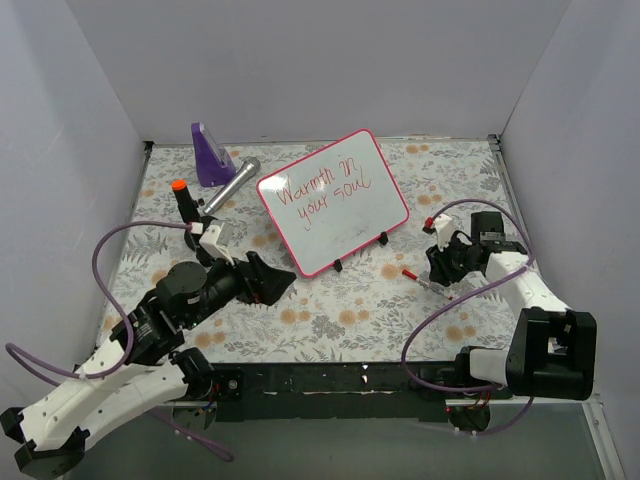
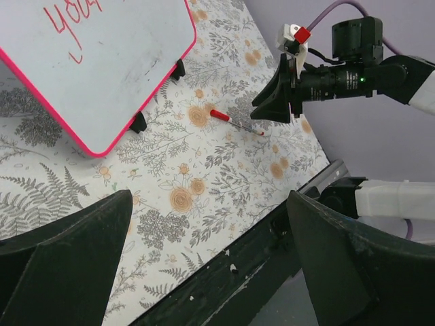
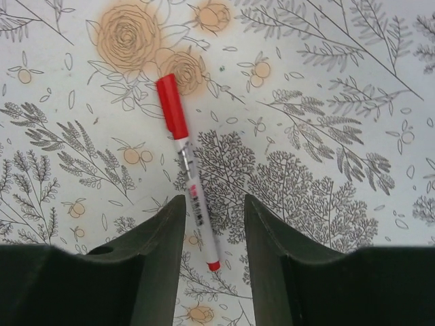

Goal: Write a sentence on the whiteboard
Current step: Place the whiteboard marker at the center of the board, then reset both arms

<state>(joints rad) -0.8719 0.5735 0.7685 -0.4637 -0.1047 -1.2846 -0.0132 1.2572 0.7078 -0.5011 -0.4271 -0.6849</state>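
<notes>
2 grippers spread, whiteboard (image 1: pixel 345 238) mid-table.
Left gripper (image 1: pixel 268 280) gapes wide and empty near the board's front corner; the sentence (image 1: pixel 325 190) fills its upper half; right gripper (image 3: pixel 214 204) hovers above a red marker (image 3: pixel 185 159) lying on the floral mat (image 1: pixel 350 320).

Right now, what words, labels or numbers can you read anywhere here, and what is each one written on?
"Warmth in your soul": the sentence, red handwriting in two lines on the whiteboard.
Small red print on the white barrel of the marker: too blurred to read.
No other text, number or sign can be read.
</notes>
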